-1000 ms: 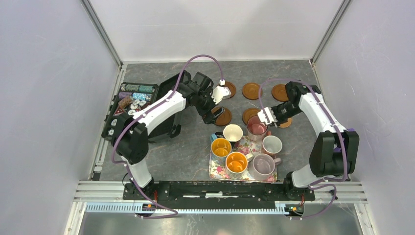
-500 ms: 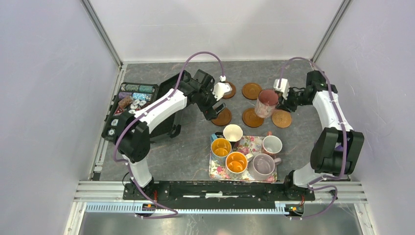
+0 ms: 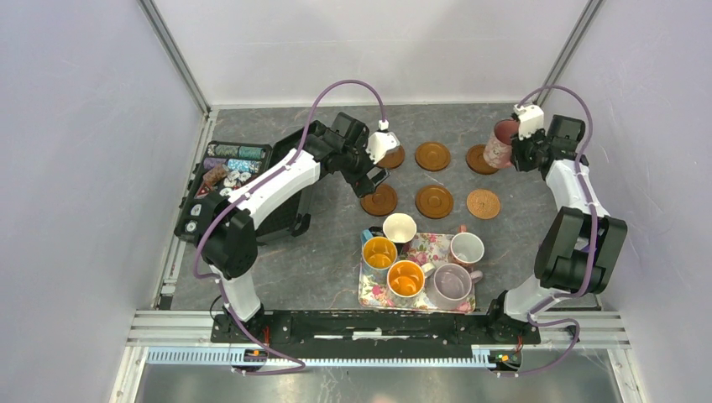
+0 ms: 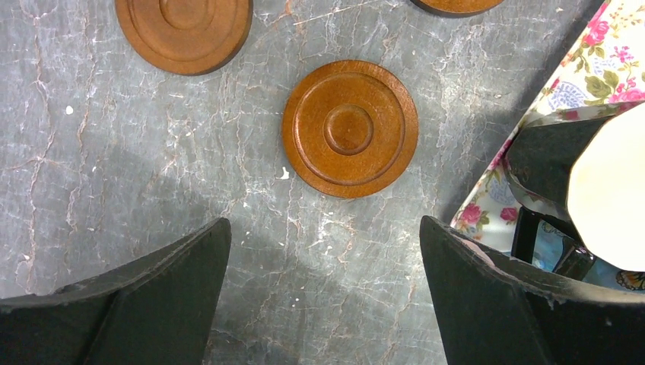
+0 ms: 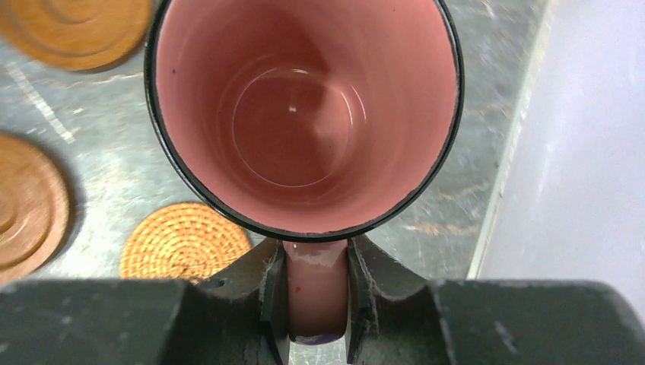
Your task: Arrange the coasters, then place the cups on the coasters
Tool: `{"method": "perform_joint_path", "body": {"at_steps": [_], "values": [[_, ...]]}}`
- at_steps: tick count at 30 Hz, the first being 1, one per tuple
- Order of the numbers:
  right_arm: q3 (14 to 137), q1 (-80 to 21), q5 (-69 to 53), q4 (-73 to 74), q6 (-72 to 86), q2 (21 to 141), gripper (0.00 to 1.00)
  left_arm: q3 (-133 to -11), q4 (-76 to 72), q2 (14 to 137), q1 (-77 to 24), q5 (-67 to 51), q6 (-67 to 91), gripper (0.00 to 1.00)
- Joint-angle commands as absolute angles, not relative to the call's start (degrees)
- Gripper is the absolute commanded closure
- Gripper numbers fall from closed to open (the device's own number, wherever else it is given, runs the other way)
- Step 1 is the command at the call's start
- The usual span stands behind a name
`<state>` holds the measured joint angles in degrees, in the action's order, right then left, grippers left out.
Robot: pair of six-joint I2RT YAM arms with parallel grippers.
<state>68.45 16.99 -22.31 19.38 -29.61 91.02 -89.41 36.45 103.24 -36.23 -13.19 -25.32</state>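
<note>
Worktop [image 3: 332, 252] first: there's bare grey surface between the case and the tray, and another bare strip along the far edge behind the coasters [image 3: 434, 201].

The case [image 3: 227, 172] lies open against the left edge. The tray [image 3: 433, 248] sits towards the near edge, right of centre. Five mugs [image 3: 405, 278] crowd it, the cream-lined one at its far left corner.

My left gripper [image 4: 323, 232] hangs over the middle of the worktop, jaws spread wide, nothing between them. Below it lies one brown coaster [image 4: 350, 129] with bare worktop all round it. The tray's corner comes in just beside the right-hand finger, so it's tight on that side.

My right gripper [image 5: 317, 266] is up by the far right corner, jaws pinching the handle of the pink mug [image 5: 304, 114]. From above, the mug tilts over the far right coaster [image 3: 479, 161]; I can't tell whether it touches. The right edge and the wall [image 5: 578, 152] are close beside it, so there's little room there.

The coasters are six in two rows of three, each apart from its neighbours. The far left one is partly hidden behind my left wrist. The cork coaster [image 3: 483, 204] ends the nearer row on the right, apart from the tray.
</note>
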Motion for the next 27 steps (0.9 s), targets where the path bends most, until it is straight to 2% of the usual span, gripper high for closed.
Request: {"method": "perform_joint_path", "body": {"at_steps": [1, 14, 27], "values": [[68.1, 17.6, -12.5, 4.7, -16.4, 89.2, 1.00, -91.3, 34.0, 101.1, -36.4, -12.1, -22.7, 0.00], [60.3, 11.0, 2.1, -7.6, -6.9, 87.5, 1.00, -93.0, 33.6, 103.3, -36.4, -12.2, -21.7, 0.00], [58.2, 6.8, 3.7, -14.4, -4.5, 91.9, 1.00, -92.5, 33.6, 102.6, -36.3, -11.1, -22.3, 0.00]]}}
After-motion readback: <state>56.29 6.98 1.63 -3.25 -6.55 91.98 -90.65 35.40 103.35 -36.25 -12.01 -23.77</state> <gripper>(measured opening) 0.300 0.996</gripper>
